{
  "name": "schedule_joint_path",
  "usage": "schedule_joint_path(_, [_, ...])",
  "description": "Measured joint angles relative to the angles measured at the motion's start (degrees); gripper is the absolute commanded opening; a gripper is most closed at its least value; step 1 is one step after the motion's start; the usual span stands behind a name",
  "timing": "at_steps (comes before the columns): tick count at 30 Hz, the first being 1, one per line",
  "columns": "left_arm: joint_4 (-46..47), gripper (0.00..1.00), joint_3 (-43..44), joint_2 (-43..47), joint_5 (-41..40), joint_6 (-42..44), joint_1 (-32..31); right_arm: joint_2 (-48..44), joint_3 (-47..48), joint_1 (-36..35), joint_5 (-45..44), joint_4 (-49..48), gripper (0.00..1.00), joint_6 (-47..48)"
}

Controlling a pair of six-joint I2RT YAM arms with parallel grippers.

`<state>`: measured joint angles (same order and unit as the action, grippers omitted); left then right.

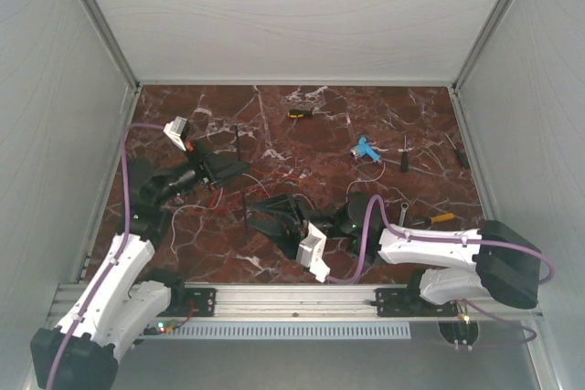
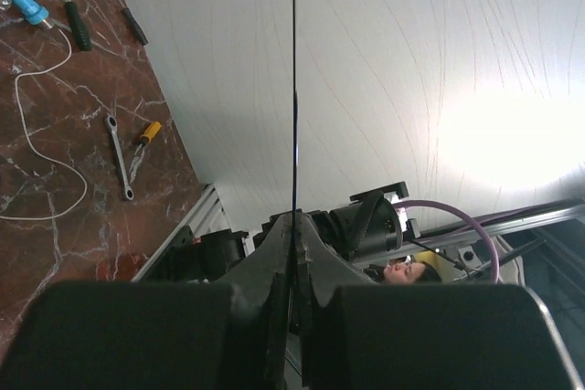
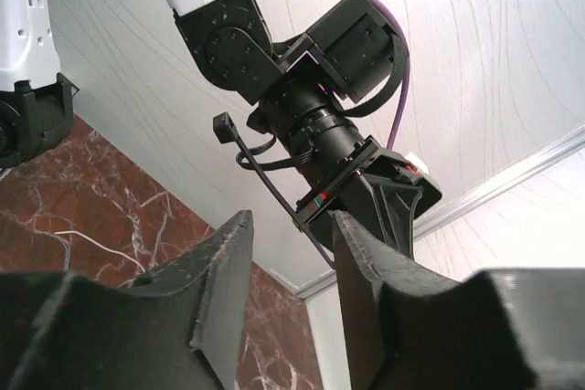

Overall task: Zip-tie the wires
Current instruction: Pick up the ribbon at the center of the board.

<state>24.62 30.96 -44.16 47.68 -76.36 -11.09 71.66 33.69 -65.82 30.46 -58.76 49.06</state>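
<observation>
My left gripper (image 2: 294,221) is shut on a thin black zip tie (image 2: 294,89) that stands straight out past its tips. From above, the left gripper (image 1: 222,167) sits at the table's left middle with the zip tie (image 1: 235,139) rising from it. The right gripper (image 1: 254,211) reaches in from the right, just in front of it. In the right wrist view the right gripper (image 3: 291,226) is open, and the zip tie (image 3: 265,180) runs down to the gap beside the right finger's tip, ungripped. Thin red and white wires (image 1: 206,200) lie on the marble below the left gripper.
A blue tool (image 1: 366,150) with a thin white cord, two screwdrivers (image 1: 403,154) (image 1: 457,150), a wrench (image 1: 403,214), a yellow-handled tool (image 1: 439,218) and a small yellow-black item (image 1: 300,113) lie at the right and back. White walls enclose three sides.
</observation>
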Motion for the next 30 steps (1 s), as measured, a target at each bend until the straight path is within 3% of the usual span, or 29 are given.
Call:
schedule_joint_path(6, [0.7,0.0,0.0,0.3,1.1,-1.2,0.0,0.5,0.5,-0.9,0.9,-0.2,0.26,1.1])
schedule_joint_path(21, [2.7,0.0,-0.1,1.1,3.3,-3.3,0.0,1.5,3.5,-2.4,3.4,0.0,0.19,2.4])
schedule_joint_path(30, [3.0,0.0,-0.7,1.3,3.3,-3.4,0.0,1.6,3.9,-2.9,4.1,0.8,0.04,2.9])
